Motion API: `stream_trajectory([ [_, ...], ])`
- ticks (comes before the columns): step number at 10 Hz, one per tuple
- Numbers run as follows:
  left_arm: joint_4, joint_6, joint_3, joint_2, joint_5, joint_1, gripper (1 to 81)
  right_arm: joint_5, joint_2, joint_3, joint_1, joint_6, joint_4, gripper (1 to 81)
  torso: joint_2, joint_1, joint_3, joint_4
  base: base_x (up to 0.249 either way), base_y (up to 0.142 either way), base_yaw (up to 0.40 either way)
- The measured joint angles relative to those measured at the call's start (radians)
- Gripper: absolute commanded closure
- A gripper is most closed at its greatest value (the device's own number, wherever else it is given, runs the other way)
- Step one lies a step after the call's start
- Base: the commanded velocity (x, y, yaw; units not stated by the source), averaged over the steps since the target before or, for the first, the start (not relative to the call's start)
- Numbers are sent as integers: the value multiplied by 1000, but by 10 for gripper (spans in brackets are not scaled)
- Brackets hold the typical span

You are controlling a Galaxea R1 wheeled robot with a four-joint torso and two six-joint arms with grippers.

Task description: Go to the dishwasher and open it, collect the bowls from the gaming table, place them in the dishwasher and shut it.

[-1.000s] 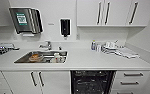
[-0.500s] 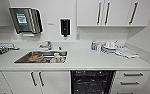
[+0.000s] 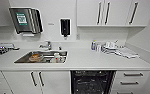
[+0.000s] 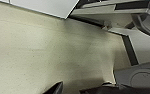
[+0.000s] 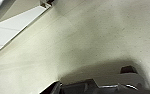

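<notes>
I face the dishwasher (image 3: 91, 82), already open with its dark racks showing, so the bowls remain to fetch; I cannot tell my jaws' state.

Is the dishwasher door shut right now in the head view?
No, the dishwasher under the counter shows a dark open cavity with racks, not a steel front.

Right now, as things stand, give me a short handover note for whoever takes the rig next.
Grippers: fingers can't be made out in either wrist view; both wrist cameras look down at pale floor.
Dishwasher: straight ahead under the white countertop, right of the sink; its dark inside with racks shows, so it looks already open.
No bowls held as far as can be seen.
Left: collect the bowls from the gaming table, load them, close the dishwasher.
</notes>
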Motion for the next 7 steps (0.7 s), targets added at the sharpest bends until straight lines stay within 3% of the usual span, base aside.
stream_trajectory([
  [3,1,-7,-59,42,-6,46,10,21,7,19,-58,-121,-56,10,96,-62,0,0,0,0,0],
  [5,2,-7,-116,94,-5,84,10,24,44,-28,-110,-155,-69,10,156,-99,7,0,0,0,0],
  [7,19,-8,-183,161,-8,121,10,51,100,-75,-149,-173,-81,10,210,-134,56,0,0,0,0],
])
